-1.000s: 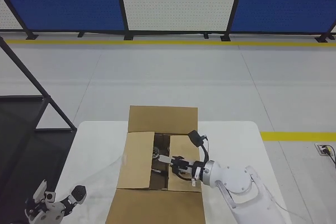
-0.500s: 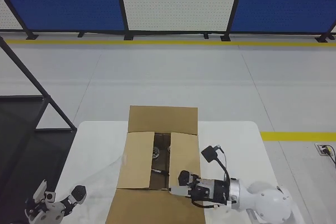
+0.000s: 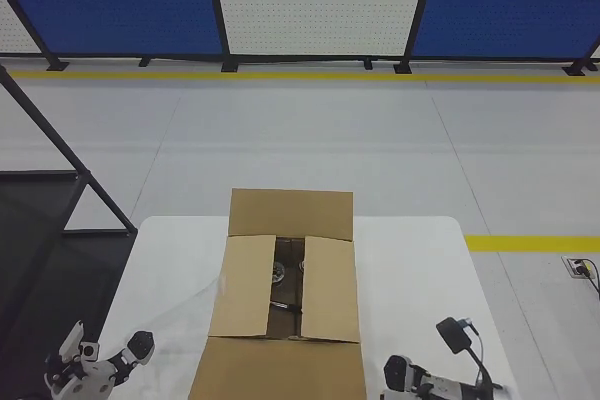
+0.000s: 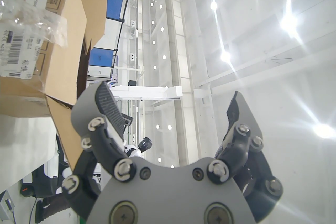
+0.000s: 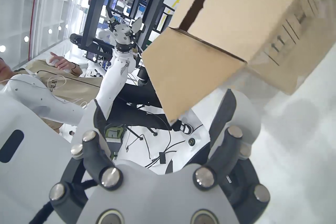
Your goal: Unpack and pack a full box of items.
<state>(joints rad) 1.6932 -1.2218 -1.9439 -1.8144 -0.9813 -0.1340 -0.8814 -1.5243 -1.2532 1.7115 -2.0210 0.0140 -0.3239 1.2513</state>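
Note:
A cardboard box [image 3: 285, 300] stands in the middle of the white table [image 3: 420, 270]. Its far and near flaps lie outward, and its two side flaps fold inward. The dark gap [image 3: 286, 290] between them shows several items, one round and metallic [image 3: 279, 270]. My left gripper [image 3: 110, 345] is open and empty at the table's near left corner, well clear of the box. In the left wrist view this gripper [image 4: 169, 93] points up past the box's labelled side [image 4: 39, 25]. My right gripper [image 3: 400, 378] sits near the front edge, right of the box. In its own view it [image 5: 162, 114] is open and empty below a box flap [image 5: 183, 72].
A black metal rack [image 3: 40, 220] stands beside the table on the left. Blue and white partition panels [image 3: 310, 25] line the far floor. A clear plastic pouch [image 4: 44, 22] hangs on the box's side. Bare table lies on both sides of the box.
The right arm has drawn back from the box opening toward the near edge of the table, right of the box, with nothing in its gripper. The left arm has stayed still.

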